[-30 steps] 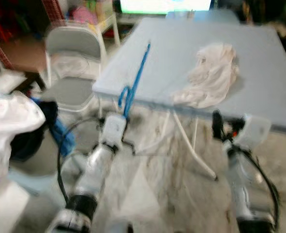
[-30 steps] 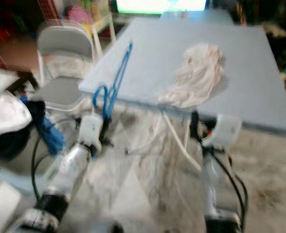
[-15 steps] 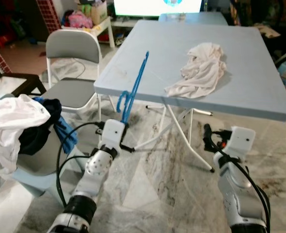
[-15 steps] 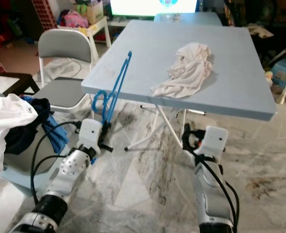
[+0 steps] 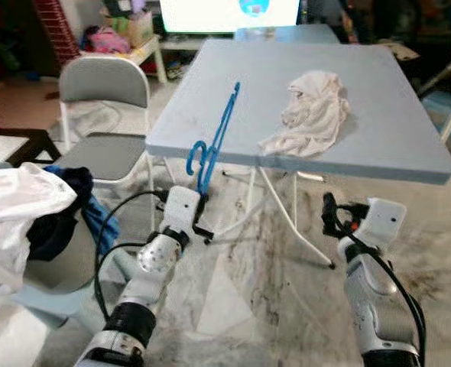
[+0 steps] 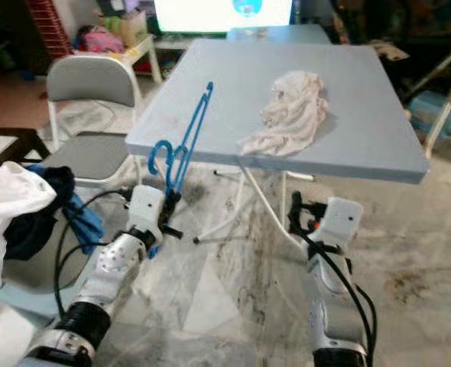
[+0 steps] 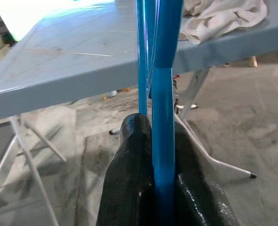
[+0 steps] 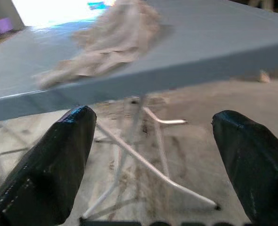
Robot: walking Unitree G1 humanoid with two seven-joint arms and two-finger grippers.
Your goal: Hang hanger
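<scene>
A blue plastic hanger (image 5: 215,142) stands upright in front of the table's near left edge, its hook low beside the edge and its long body rising over the tabletop. My left gripper (image 5: 197,200) is shut on the hanger's lower end; in the left wrist view the blue hanger (image 7: 162,94) is pinched between the black fingers (image 7: 129,188). A crumpled white garment (image 5: 309,115) lies on the grey-blue folding table (image 5: 394,145). My right gripper (image 5: 329,210) hangs open below the table's front edge, well apart from the cloth, its fingers (image 8: 59,165) spread wide.
A grey folding chair (image 5: 103,99) stands left of the table. A basket piled with white and dark clothes (image 5: 27,206) sits at my near left. The table's white legs (image 5: 287,206) cross underneath. Marble floor (image 5: 264,290) lies between my arms. A bright screen (image 5: 225,11) is behind the table.
The camera has shifted and the blur from a second ago is gone. Both arms have moved a little, the left still holding the hanger, the right still open.
</scene>
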